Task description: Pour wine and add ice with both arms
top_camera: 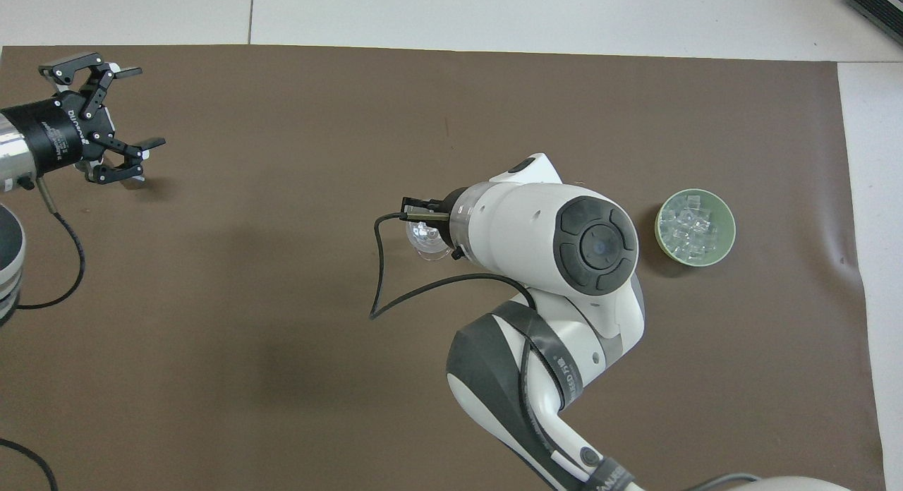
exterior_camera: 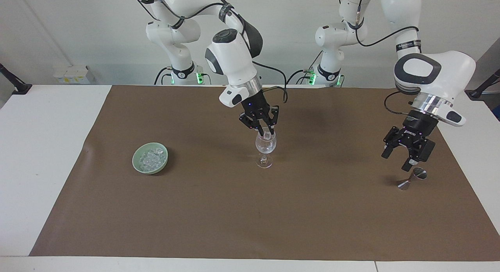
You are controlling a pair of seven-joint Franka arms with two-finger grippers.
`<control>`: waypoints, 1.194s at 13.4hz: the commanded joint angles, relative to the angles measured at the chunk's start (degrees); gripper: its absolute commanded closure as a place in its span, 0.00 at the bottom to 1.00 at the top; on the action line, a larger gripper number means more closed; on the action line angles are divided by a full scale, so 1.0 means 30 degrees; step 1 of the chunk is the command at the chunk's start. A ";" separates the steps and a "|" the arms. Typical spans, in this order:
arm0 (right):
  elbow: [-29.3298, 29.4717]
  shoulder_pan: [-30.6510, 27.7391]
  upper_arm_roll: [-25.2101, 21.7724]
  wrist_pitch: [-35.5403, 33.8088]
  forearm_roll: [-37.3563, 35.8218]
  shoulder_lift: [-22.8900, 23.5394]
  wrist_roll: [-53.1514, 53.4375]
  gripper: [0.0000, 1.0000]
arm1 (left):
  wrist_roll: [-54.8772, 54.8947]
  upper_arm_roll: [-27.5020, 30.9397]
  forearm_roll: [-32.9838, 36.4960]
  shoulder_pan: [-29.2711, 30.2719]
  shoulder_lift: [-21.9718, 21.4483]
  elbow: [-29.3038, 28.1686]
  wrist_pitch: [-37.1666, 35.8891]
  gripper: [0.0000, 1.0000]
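Right gripper point(exterior_camera: 266, 133) hung over glass point(exterior_camera: 265, 146) mouth mid-table, fingertips slightly parted; small clear chunk seemed to sit between them at rim, grip or release not clear. Ice point(exterior_camera: 151, 158) mostly in green bowl point(exterior_camera: 137, 162) toward right arm's end; some in glass. Left gripper point(exterior_camera: 404, 154) spread wide, empty, tilted over metal jigger point(exterior_camera: 411, 178) at left arm's end.

Risks: fingertip clipping rim could tip glass; chunk off-centre could bounce out; tilted left approach could knock jigger over.
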 commanded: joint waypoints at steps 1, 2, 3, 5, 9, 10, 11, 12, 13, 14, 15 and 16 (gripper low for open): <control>0.0146 -0.0083 0.0482 0.0384 -0.0468 0.0164 0.1176 0.32 | -0.0307 0.0090 0.4169 0.0339 0.0140 0.2199 -0.3298 0.00; 0.0175 -0.0083 0.0512 0.0385 -0.0497 0.0164 0.1207 0.28 | -0.0132 0.0090 0.5634 0.0340 0.0170 0.2729 -0.4237 0.00; 0.0262 -0.0054 0.0542 0.0385 -0.0526 0.0164 0.1236 0.17 | 0.0015 0.0061 0.7389 0.0311 0.0228 0.3401 -0.5203 0.00; 0.0700 -0.0083 0.0542 0.0152 -0.0672 0.0048 0.1207 0.00 | 0.1150 0.0002 0.9596 0.0077 0.0317 0.4399 -0.7282 0.00; 0.0790 -0.0142 -0.0507 -0.0928 -0.1927 -0.0449 0.1149 0.00 | 0.6271 0.0032 1.0976 -0.0041 0.0025 0.4755 -0.9368 0.00; 0.0849 -0.0142 -0.1006 -0.1485 -0.2483 -0.0712 0.1061 0.00 | 0.7765 -0.0055 1.1590 -0.0070 -0.0005 0.4755 -0.9721 0.00; 0.0994 -0.0142 -0.1359 -0.1983 -0.2837 -0.0831 0.1002 0.00 | 0.8940 -0.0056 1.2060 -0.0071 -0.0063 0.4726 -0.9870 0.00; 0.1112 -0.0142 -0.1797 -0.2481 -0.2957 -0.0919 0.0944 0.00 | 0.9996 -0.0085 1.2645 -0.0071 -0.0093 0.4726 -0.9987 0.00; 0.1200 -0.0142 -0.2208 -0.3008 -0.3045 -0.1036 0.0856 0.00 | 1.1399 -0.0172 1.3434 -0.0100 -0.0093 0.4726 -1.0162 0.00; 0.1230 -0.0142 -0.2792 -0.3536 -0.3423 -0.1240 0.0739 0.00 | 1.2689 -0.0202 1.4167 -0.0593 -0.0325 0.4697 -1.0251 0.00; 0.1230 -0.0142 -0.3291 -0.4092 -0.3775 -0.1532 0.0506 0.00 | 1.3398 -0.0232 1.5103 -0.1033 -0.0502 0.4668 -1.0426 0.00; 0.1230 -0.0142 -0.3557 -0.4678 -0.3836 -0.1709 0.0127 0.00 | 1.4246 -0.0261 1.5692 -0.1211 -0.0532 0.4667 -1.0486 0.00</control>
